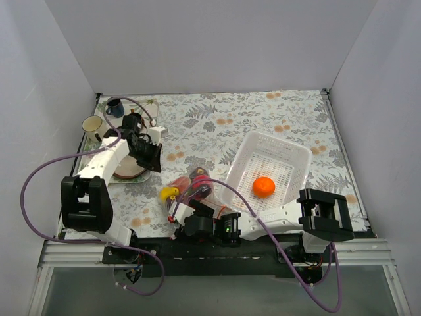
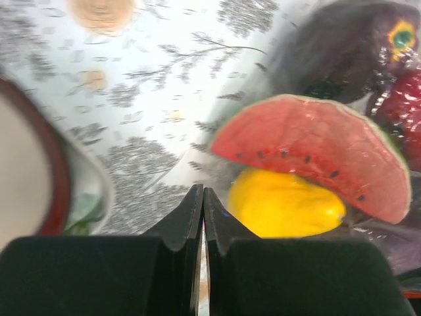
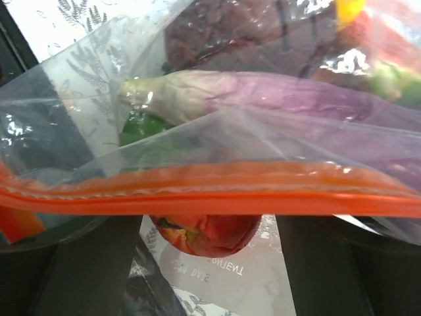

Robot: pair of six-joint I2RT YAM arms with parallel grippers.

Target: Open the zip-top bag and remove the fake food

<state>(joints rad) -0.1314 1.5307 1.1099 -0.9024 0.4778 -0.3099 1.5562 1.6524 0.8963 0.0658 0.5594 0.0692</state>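
Note:
The clear zip-top bag [image 1: 191,187] lies near the table's front, left of centre, with fake food inside. My right gripper [image 1: 179,212] is at its near end, open. In the right wrist view the orange-red zip strip [image 3: 210,197] runs across both wide-apart fingers [image 3: 79,263]. A red piece [image 3: 204,234] sits between them without touching. A purple eggplant [image 3: 263,92] and a green piece [image 3: 141,128] lie behind. My left gripper [image 1: 152,158] is shut and empty over the plate's edge, apart from the bag. Its view shows a watermelon slice [image 2: 309,155] and a yellow lemon [image 2: 283,204]. An orange ball [image 1: 264,186] lies in the basket.
A white mesh basket [image 1: 289,155] stands right of the bag. A plate [image 1: 125,172] sits under the left arm and also shows in the left wrist view [image 2: 39,171]. A blue mug [image 1: 114,106] and a cream mug [image 1: 92,124] stand at the back left. Walls enclose the table.

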